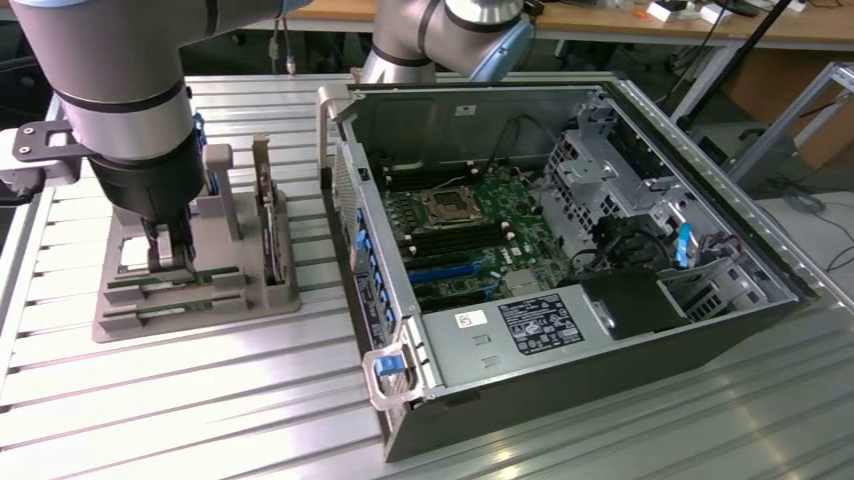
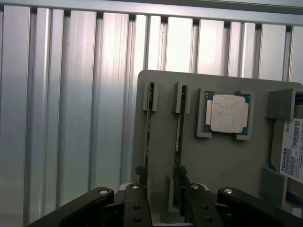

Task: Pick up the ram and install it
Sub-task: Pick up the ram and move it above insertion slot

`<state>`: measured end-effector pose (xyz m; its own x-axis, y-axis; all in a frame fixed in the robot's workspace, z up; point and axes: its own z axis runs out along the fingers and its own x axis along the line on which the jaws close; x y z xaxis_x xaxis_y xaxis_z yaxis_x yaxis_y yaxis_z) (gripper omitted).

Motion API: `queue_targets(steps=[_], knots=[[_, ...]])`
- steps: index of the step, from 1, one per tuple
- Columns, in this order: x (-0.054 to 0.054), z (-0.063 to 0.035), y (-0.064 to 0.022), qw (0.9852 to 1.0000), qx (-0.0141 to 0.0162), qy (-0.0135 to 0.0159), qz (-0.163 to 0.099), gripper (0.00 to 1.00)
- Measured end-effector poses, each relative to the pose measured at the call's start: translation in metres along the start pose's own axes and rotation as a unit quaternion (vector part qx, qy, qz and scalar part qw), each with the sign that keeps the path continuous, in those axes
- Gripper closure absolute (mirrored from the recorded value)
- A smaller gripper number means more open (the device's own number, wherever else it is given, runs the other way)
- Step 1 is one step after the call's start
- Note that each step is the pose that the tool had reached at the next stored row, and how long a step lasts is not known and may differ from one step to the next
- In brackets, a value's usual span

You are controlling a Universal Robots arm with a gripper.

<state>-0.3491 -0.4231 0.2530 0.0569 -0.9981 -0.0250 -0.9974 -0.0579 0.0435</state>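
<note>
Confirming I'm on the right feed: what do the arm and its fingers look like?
The arm is silver-grey cylindrical tubing with a black band and a grey bracket at the wrist. The gripper is black; its fingers are black linked bars with silver pins.

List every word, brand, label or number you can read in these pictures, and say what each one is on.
"TOSHIBA": printed sideways on the white label of the hard drive.
Finer print on that same label: too small to read.
Black label on the metal cover in the computer case: too small to read.
White sticker beside it: too small to read.
Processor chip: no legible marking.
</note>
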Motion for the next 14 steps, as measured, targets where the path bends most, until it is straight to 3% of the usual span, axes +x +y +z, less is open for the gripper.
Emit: queue_targets(steps=[14], knots=[[0.007,0.0146,-0.0003,1.0000,0.0001,-0.0002,0.004,0.64]])
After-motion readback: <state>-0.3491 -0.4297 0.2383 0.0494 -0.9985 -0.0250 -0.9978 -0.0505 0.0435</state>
